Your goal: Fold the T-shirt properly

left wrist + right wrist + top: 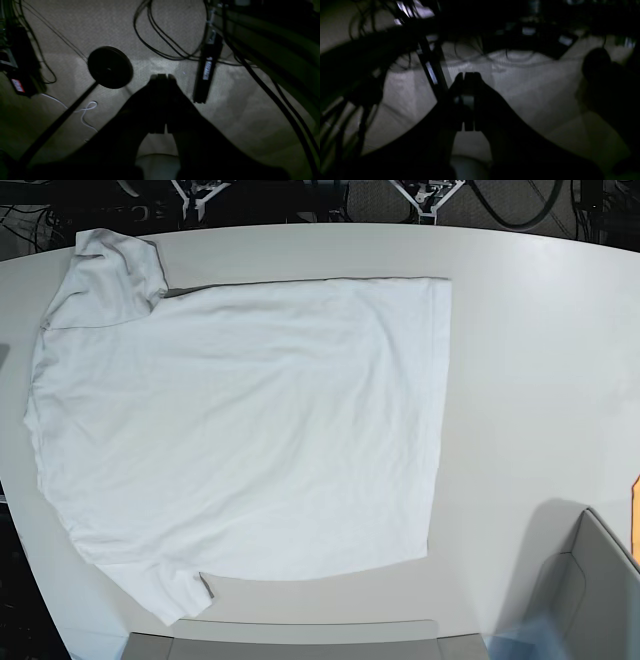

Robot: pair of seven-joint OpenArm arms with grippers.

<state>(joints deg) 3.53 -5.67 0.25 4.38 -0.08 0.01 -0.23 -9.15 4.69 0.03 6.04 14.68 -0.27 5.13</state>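
The plain white short-sleeved cotton T-shirt (240,430) lies spread flat and unfolded on the pale grey-white tabletop (530,360), collar end toward the base view's left, hem toward its right, one sleeve at the far left corner and the other at the near edge; only the tips of both arms show in that view, at its far edge. The left gripper (162,76) hangs with its jaws pressed together and holding nothing, over dim carpet crossed by black cables (160,45); the right gripper (467,75) is likewise closed and empty. No fold looks begun; to start well, I judge each pincer should open, descend on a sleeve-side edge, pinch only cloth, and lift evenly so the layers stay smooth.
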